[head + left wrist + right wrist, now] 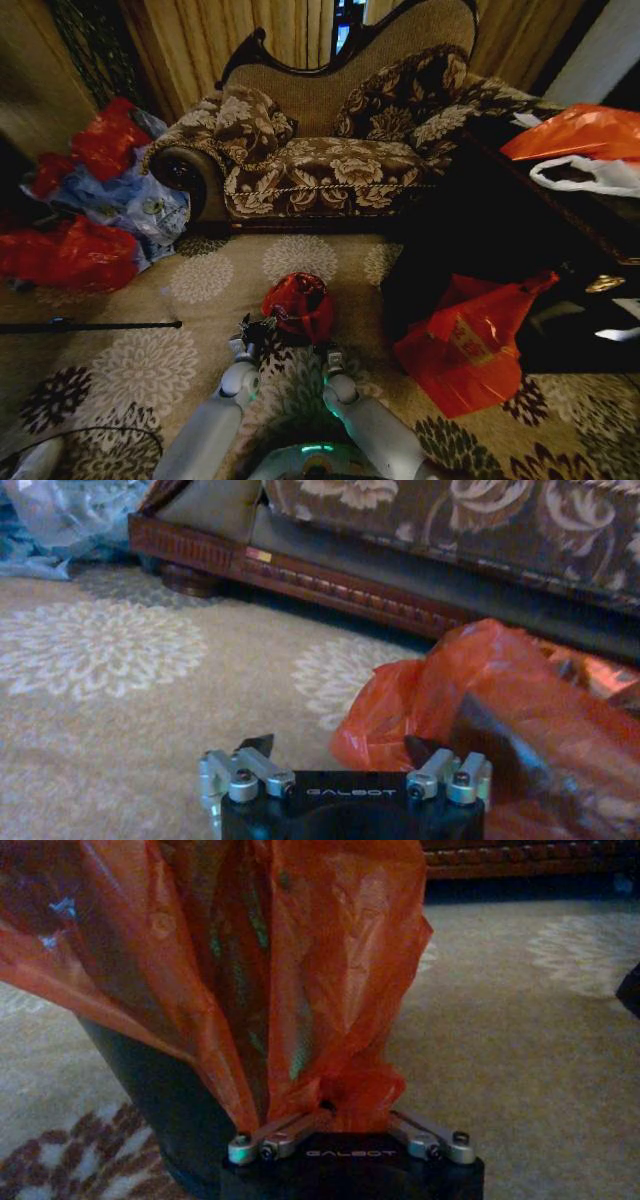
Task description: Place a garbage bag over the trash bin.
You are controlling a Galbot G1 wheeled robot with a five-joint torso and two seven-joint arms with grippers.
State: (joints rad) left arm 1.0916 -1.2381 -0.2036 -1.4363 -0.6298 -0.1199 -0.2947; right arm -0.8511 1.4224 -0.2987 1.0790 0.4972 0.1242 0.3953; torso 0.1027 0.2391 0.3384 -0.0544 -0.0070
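Both arms reach forward side by side, the left gripper (pixel 340 754) with fingers spread apart and the right gripper (pixel 345 1119) with fingers pinched together.

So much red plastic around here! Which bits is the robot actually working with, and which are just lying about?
In the job:
- garbage bag, draped over the bin
- trash bin, black, under the bag
- right gripper, pinching the bag
- left gripper, open beside the bag

Lying about:
- sofa
- printed orange-red bag
- stuffed red bags
- patterned carpet
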